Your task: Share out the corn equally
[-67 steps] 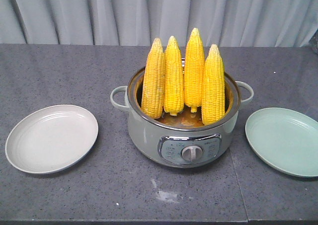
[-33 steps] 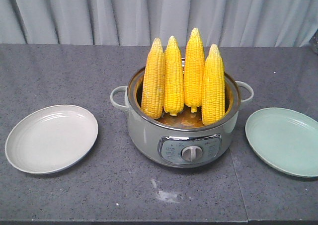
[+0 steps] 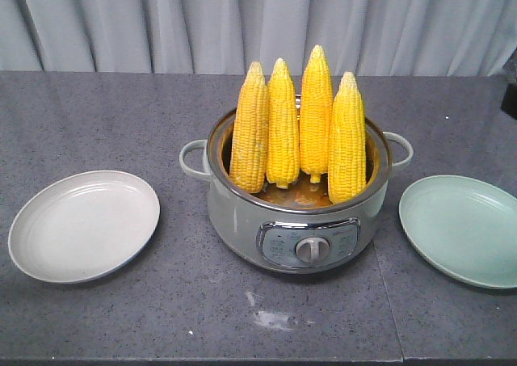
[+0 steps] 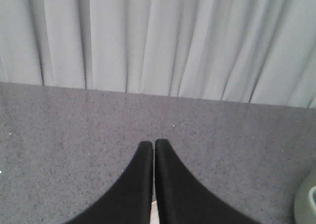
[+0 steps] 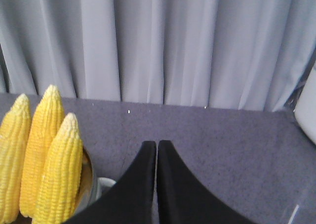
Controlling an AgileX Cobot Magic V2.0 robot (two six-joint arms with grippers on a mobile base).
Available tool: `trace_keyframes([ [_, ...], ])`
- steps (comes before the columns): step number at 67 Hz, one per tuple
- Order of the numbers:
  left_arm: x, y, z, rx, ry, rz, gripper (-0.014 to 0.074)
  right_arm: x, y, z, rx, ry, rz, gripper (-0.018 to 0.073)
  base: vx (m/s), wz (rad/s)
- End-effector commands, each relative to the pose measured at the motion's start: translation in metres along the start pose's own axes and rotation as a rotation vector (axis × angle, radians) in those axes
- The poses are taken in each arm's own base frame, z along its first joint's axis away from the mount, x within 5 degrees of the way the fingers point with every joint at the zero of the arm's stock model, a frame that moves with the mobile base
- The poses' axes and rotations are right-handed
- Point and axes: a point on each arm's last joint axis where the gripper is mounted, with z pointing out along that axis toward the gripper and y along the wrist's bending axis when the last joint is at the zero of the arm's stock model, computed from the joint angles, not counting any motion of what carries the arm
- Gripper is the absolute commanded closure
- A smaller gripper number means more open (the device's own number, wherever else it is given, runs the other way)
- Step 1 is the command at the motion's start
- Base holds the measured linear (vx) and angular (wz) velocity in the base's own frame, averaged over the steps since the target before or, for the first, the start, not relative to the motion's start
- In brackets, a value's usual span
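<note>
Several corn cobs (image 3: 299,128) stand upright, tips up, in a pale green electric pot (image 3: 296,220) at the table's middle. None lies on the white plate (image 3: 84,225) at the left or the green plate (image 3: 462,229) at the right. My left gripper (image 4: 154,144) is shut and empty above bare grey tabletop. My right gripper (image 5: 156,145) is also shut and empty, hovering to the right of the corn (image 5: 58,174) and just past the pot's handle (image 5: 105,185). In the front view only a dark bit of the right arm (image 3: 510,91) shows at the right edge.
The grey speckled table (image 3: 121,124) ends at a grey curtain (image 3: 161,23) behind. A seam runs across the tabletop at the front right (image 3: 388,301). A pale green edge (image 4: 308,204) shows at the lower right of the left wrist view.
The dark part of the right arm at the front view's right edge has come a little further into view. Corn, pot and plates have not moved.
</note>
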Motion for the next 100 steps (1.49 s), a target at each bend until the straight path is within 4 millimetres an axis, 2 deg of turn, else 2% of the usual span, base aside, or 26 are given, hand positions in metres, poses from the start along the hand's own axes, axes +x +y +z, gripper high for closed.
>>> trace_keyframes([
  [1,-0.011,-0.003,0.012,0.017,-0.045,-0.008,0.0602,-0.012,0.0,0.009,0.001,-0.059,-0.027,0.0561,0.0,0.0],
  [7,-0.006,-0.003,0.023,0.015,-0.002,-0.029,0.0602,-0.006,0.0,0.017,-0.001,-0.015,-0.009,0.0561,0.0,0.0],
  [18,-0.008,-0.004,0.022,0.021,-0.013,-0.041,0.0597,-0.007,0.0,0.017,0.001,-0.005,-0.011,0.0557,0.0,0.0],
  [26,-0.013,-0.004,0.021,0.021,-0.024,-0.025,0.0538,-0.014,-0.001,0.015,0.005,-0.013,-0.021,0.0506,0.0,0.0],
  [35,-0.022,-0.005,0.022,0.015,-0.015,-0.002,0.0359,-0.025,-0.001,0.011,0.008,-0.027,-0.019,0.0324,0.0,0.0],
  [46,-0.03,-0.007,0.032,0.015,0.018,-0.032,-0.0006,-0.032,-0.002,0.014,0.01,-0.024,-0.014,0.0028,0.0,0.0],
  [53,-0.033,-0.008,0.042,0.016,0.066,-0.044,-0.0139,-0.034,-0.001,0.024,0.004,0.027,0.017,-0.0066,0.0,0.0],
  [73,-0.045,-0.019,0.068,0.092,0.164,0.005,-0.0062,-0.043,0.01,0.079,-0.096,0.258,0.077,-0.0043,0.0,0.0],
  [89,-0.043,-0.019,0.071,0.095,0.169,0.026,0.0001,-0.058,0.033,0.11,-0.357,0.303,0.053,-0.0032,0.0,0.0],
  [100,-0.043,-0.019,0.071,0.095,0.169,0.026,0.0009,-0.051,0.043,0.139,-0.46,0.414,0.052,-0.0032,0.0,0.0],
])
